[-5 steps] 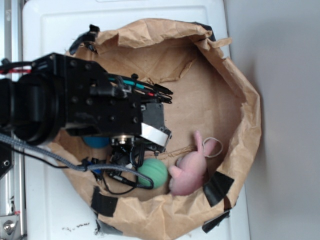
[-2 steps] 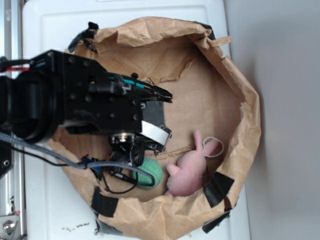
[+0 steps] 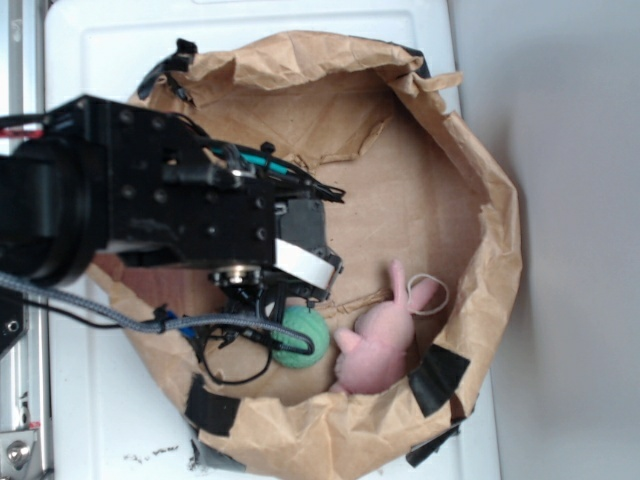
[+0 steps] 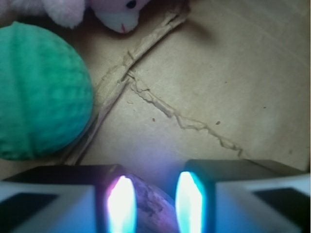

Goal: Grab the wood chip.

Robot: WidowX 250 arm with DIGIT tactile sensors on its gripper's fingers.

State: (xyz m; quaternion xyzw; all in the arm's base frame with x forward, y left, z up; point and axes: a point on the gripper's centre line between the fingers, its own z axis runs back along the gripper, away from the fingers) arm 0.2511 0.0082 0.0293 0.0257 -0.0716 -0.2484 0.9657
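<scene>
Between the glowing fingers (image 4: 121,204) of the partly open hand (image 4: 154,206) sits the wood chip (image 4: 153,206), not yet gripped; closing squarely, clear of the green ball (image 4: 41,92), looks best

Open floor: bare brown paper lining (image 4: 233,82) from 12 to 3 o'clock of the gripper (image 4: 154,204) in the wrist view, crossed only by flat torn paper strips (image 4: 146,92).
Obstacle, 10 o'clock: green ball (image 4: 39,92), near the left finger (image 4: 120,206).
Obstacle, 11 to 12 o'clock: pink plush bunny (image 4: 114,9), just beyond the ball.
Between fingers: wood chip (image 4: 150,206) fills the gap.
Surround: crumpled paper walls (image 3: 490,200) ring the floor.
</scene>
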